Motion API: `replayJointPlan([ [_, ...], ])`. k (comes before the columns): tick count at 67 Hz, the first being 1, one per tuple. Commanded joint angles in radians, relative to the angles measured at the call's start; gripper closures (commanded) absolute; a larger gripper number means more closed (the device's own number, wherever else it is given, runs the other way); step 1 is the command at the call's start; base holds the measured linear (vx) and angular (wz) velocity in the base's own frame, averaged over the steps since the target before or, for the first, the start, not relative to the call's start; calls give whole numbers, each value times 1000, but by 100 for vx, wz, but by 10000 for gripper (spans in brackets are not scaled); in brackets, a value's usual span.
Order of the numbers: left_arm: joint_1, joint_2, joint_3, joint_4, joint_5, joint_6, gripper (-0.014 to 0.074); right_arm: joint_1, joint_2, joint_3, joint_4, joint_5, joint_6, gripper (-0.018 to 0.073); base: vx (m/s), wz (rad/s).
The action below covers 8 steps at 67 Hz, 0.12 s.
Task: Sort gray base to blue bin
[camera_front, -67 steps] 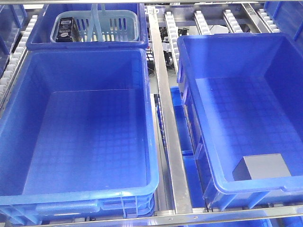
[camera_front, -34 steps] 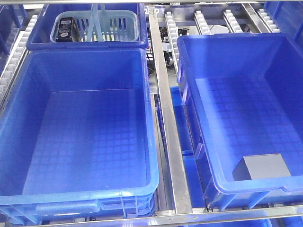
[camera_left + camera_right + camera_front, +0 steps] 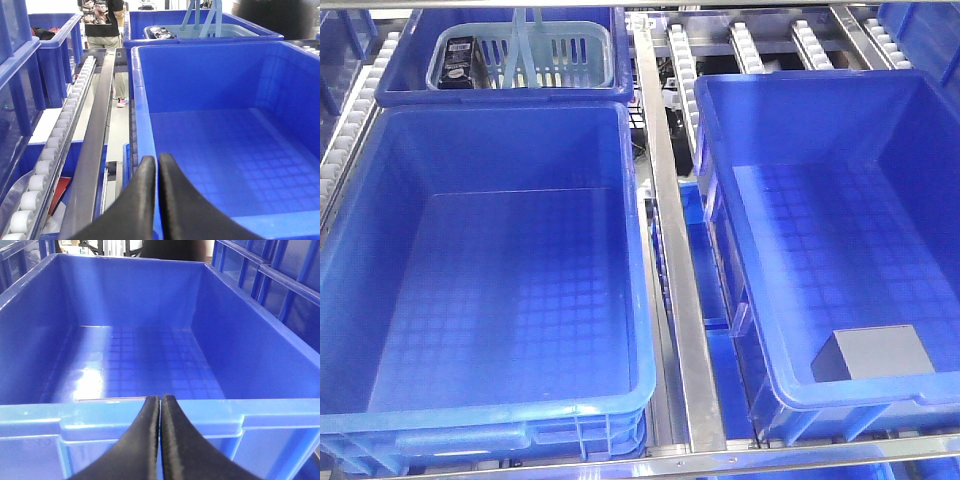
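Nearest to the wrist cams, both pincers are seen clenched w/ nothing between the tips: the left gripper [image 3: 157, 160] is held over the near-left rim of a blue bin, and the right gripper [image 3: 160, 401] is held just before the near rim of the other.

In the front view, the gray base [image 3: 873, 354] is found lying on the grid floor of the right blue bin [image 3: 740, 250], in the near corner, close to the front wall. The left blue bin [image 3: 635, 260] is set beside it, w/ a metal rail [image 3: 665, 240] running between the two.

Further back, a pale-blue slotted basket [image 3: 590, 55] is seated in a third blue crate [image 3: 400, 95], w/ a dark box [image 3: 457, 60] at its left end. White rollers [image 3: 745, 45] are seen behind the right bin. At the far end of the left wrist view, a standing person [image 3: 102, 25] is partly visible.
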Motion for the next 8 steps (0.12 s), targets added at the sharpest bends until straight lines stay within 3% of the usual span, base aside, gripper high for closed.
replayJointPlan([
  [1,0,-14,-6,-9,-82,2,603,-2,-15,14,-9,-76,-6,568,0,0],
  [8,0,-14,-6,-9,-82,2,603,-2,-15,14,-9,-76,-6,568,0,0],
])
